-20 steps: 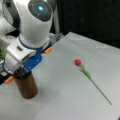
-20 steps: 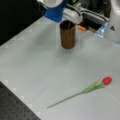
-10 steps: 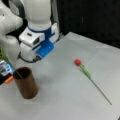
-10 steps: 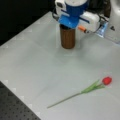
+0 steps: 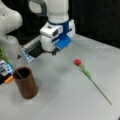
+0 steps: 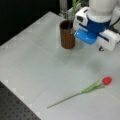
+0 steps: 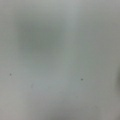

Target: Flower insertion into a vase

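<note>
The vase [image 5: 25, 85] stands near the table's [image 5: 65, 100] far-left edge in a front view, a green stem [image 6: 74, 6] already rising from its mouth — one flower looks placed. A red flower [image 6: 106, 80] lies flat, well apart toward the opposite side, still to go. The gripper [image 5: 53, 52] hangs between the two, holding nothing visible; its jaws are wide apart. Pale grey tabletop — dark backdrop beyond

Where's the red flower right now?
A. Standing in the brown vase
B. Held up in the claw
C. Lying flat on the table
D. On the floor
C. In both front views the red flower lies on the table, apart from the vase and from the claw; the vase already holds another green stem.
</note>
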